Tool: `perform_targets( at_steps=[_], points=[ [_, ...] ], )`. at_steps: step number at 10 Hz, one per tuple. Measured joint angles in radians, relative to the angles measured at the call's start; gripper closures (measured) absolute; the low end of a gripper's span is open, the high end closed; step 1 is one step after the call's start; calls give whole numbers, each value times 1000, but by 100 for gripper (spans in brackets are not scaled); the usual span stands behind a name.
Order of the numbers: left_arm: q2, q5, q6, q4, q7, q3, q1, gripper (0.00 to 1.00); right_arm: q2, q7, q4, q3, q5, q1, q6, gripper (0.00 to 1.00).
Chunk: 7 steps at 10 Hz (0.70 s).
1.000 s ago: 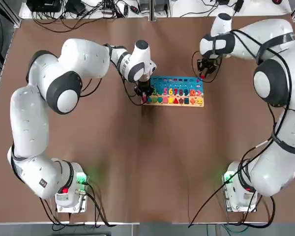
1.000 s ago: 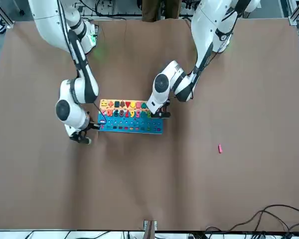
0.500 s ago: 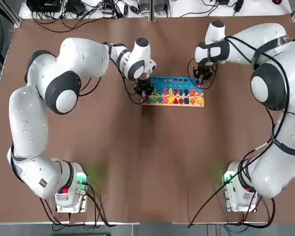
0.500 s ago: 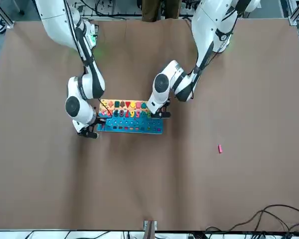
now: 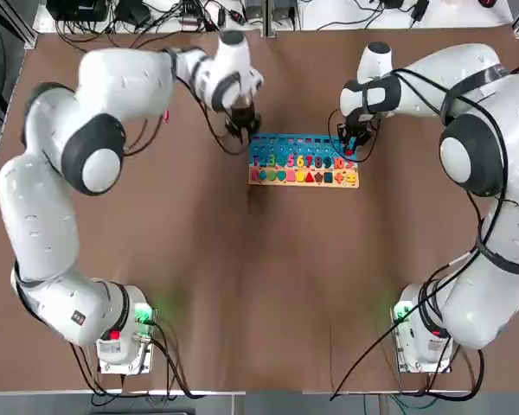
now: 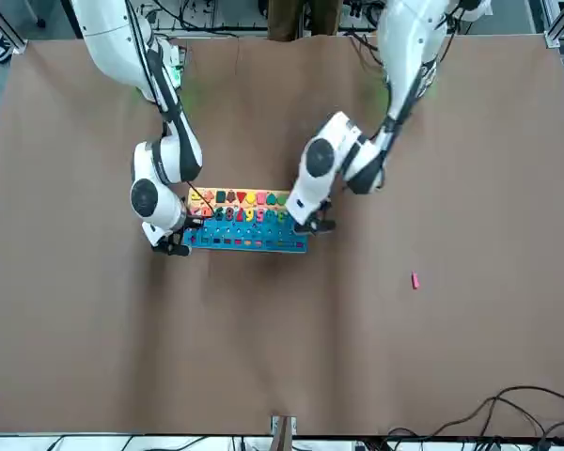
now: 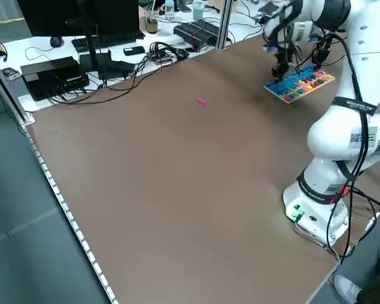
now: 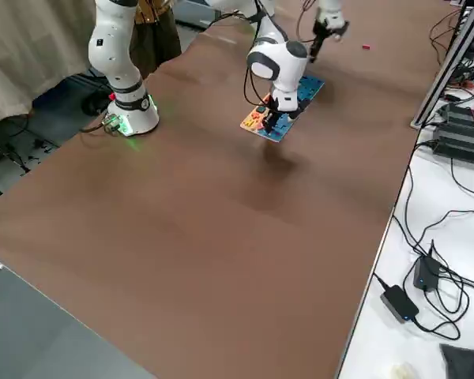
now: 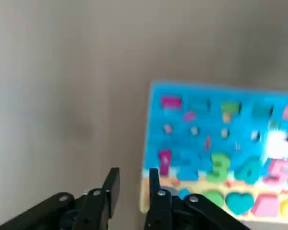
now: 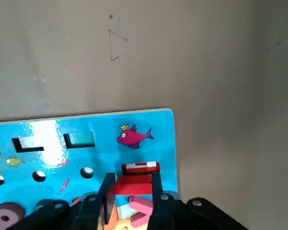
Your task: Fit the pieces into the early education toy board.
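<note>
We see the brown table (image 5: 242, 285), the early education toy board (image 5: 303, 160) lying flat at its far-middle. Our left gripper (image 9: 133, 179) hovers off the board's left end, fingers slightly parted, nothing between them. Our right gripper (image 10: 130, 188) sits over the board's right end, clamped on a red piece (image 10: 133, 184) beside a red-rimmed slot (image 10: 140, 167). A pink piece (image 6: 415, 280) lies well apart from the board. We judge: line the red piece square with the slot, lower straight, release only when flush.
</note>
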Motion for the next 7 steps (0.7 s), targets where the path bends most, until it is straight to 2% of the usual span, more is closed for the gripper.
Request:
perform_targets(
  at_steps=[1,3,4,5,6,7],
  points=[
    [-14,0,-36,31,37,1,60,65,-1,-2,-2,0,0,0,0,65],
    [-40,1,-88,72,90,1,163,47,-2,-21,-4,-1,0,1,0,65],
    [-48,2,-95,72,104,1,202,43,-2,-35,-5,-3,0,1,0,65],
    [-47,10,-97,70,109,2,235,31,-2,-42,-5,-5,0,1,0,65],
    [-47,27,-97,63,116,3,269,26,-2,-44,-5,-6,0,1,1,65],
    [-46,46,-97,52,123,3,303,24,-2,-44,-6,-7,0,1,4,65]
  ],
)
